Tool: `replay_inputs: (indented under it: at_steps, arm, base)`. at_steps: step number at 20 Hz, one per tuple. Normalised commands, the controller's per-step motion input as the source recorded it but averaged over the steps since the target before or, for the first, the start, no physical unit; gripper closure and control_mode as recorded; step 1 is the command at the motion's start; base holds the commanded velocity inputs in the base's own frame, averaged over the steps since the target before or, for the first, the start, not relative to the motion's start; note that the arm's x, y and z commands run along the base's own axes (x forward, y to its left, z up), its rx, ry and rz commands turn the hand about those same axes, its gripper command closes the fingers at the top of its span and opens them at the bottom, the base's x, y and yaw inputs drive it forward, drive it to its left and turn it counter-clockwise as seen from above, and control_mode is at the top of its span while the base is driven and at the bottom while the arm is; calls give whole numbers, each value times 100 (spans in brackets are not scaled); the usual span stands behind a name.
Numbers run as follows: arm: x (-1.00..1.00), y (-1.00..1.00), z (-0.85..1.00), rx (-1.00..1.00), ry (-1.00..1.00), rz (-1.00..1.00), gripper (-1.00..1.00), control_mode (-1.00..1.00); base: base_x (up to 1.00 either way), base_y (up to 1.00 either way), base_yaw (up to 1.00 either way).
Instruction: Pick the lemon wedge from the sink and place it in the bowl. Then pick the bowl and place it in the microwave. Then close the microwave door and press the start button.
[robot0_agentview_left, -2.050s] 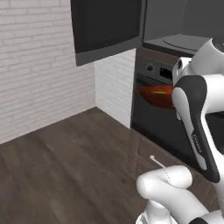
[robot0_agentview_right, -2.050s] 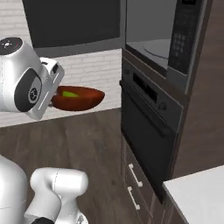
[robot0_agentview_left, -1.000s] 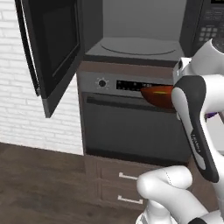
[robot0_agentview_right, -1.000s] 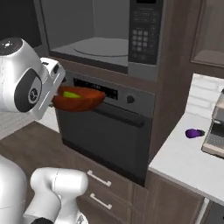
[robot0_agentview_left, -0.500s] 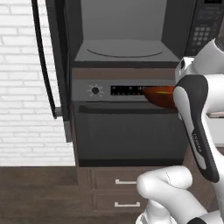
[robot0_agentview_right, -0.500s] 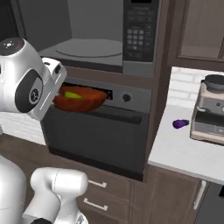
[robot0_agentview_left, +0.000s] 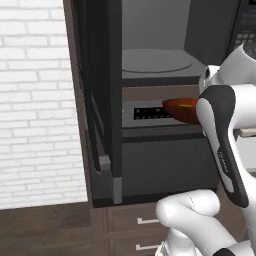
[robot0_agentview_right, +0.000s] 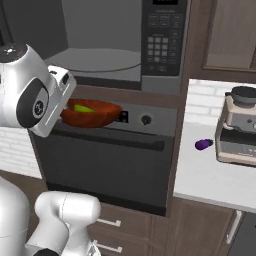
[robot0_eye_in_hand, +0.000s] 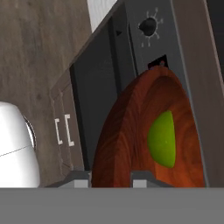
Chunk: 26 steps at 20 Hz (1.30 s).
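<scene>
Dark cabinetry filled the wall ahead of you, with a white brick wall (robot0_agentview_left: 35, 100) off to the left and a pale bench (robot0_agentview_right: 210, 175) to the right. On that bench a small purple object (robot0_agentview_right: 202, 144) lay near its left edge, just beside a coffee machine (robot0_agentview_right: 239, 125) toward the right edge. Your microwave (robot0_agentview_right: 125, 45) stood open, its grey cavity and round turntable (robot0_agentview_left: 152, 62) exposed, the keypad (robot0_agentview_right: 162, 42) on its right. The microwave door (robot0_agentview_left: 102, 90) was swung out to the left, seen nearly edge-on. Below it sat the oven (robot0_agentview_right: 110, 160) with a knob (robot0_agentview_right: 146, 120) and a bar handle. You had the fingers (robot0_eye_in_hand: 81, 179) clamped on the rim of the bowl (robot0_agentview_right: 90, 114), one tip outside the wall and one inside. The bowl hung level in front of the oven's control panel, below the microwave's opening. The lemon wedge (robot0_eye_in_hand: 162, 139) lay inside the bowl.
</scene>
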Motion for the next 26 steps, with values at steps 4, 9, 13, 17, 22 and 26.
replay_inputs:
  at_steps: [4, 9, 13, 17, 22, 26]
  arm:
    - [0, 0, 0, 0, 0, 0, 100, 100]
    - [0, 0, 0, 0, 0, 0, 100, 100]
    - [0, 0, 0, 0, 0, 0, 100, 100]
    - [0, 0, 0, 0, 0, 0, 100, 100]
    - [0, 0, 0, 0, 0, 0, 100, 100]
    - [0, 0, 0, 0, 0, 0, 100, 100]
  base:
    - [17, 8, -25]
    - [13, 24, -17]
    - [15, 27, -5]
    - [13, 14, 0]
    - [23, 2, 0]
    - [24, 0, 0]
